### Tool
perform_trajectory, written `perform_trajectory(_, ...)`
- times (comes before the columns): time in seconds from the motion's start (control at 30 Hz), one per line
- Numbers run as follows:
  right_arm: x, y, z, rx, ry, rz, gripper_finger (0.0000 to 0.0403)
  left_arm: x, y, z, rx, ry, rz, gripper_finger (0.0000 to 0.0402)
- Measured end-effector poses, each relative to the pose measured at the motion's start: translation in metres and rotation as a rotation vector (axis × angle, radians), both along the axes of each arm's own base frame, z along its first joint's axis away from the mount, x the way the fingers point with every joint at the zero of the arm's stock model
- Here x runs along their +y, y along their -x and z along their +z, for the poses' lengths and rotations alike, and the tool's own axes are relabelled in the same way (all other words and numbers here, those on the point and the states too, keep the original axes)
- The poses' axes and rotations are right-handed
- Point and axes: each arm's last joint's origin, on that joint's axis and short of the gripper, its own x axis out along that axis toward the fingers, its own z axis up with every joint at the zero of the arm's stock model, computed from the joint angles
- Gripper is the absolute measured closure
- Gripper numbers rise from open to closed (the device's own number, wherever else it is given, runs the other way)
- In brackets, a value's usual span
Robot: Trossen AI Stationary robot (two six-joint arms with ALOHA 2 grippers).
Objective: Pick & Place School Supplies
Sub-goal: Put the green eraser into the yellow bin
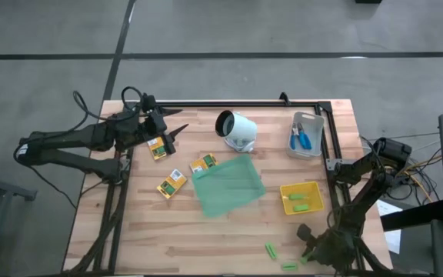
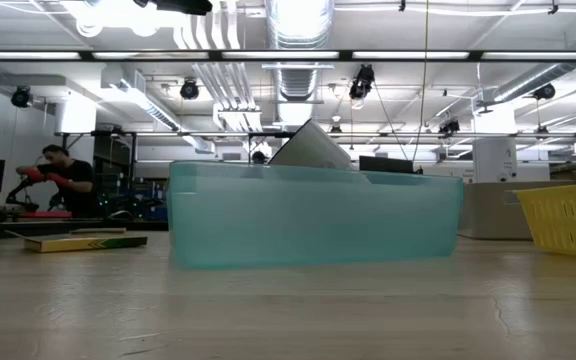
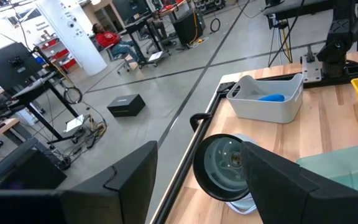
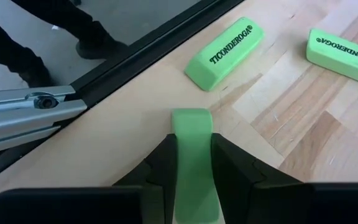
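Right gripper (image 4: 191, 163) is clamped on a green eraser (image 4: 191, 146) near the table's (image 1: 206, 238) front edge, below the yellow tray (image 1: 302, 198); lift it straight, clear of the two loose erasers (image 4: 224, 52) beside it; left gripper (image 3: 197, 180) waits spread near the packets (image 1: 171, 183).

A translucent green tray (image 1: 228, 186) lies mid-table between a white lamp-like object (image 1: 235, 129) and a yellow tray (image 1: 301, 198).

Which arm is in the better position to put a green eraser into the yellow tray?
The right. The right gripper is closed on a green eraser near the yellow tray. The left gripper is open, far across the table.
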Motion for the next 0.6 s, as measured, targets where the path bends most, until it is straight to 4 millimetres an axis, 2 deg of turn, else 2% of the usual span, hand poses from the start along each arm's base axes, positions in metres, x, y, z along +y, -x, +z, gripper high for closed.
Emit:
perform_trajectory(0.3, -0.008, 0.001, 0.033, -0.063, -0.079, -0.045, 0.0324, 0.000, 0.000, 0.000, 0.001, 0.000, 0.000, 0.0165)
perform_trajectory(0.43, -0.017, 0.003, 0.058, -0.093, -0.112, -0.065, 0.0323, 0.000, 0.000, 0.000, 0.003, 0.000, 0.000, 0.0165)
perform_trajectory(0.6, -0.041, 0.008, 0.099, -0.176, -0.099, -0.145, 0.0323, 0.000, 0.000, -0.001, 0.008, 0.000, 0.000, 0.0165)
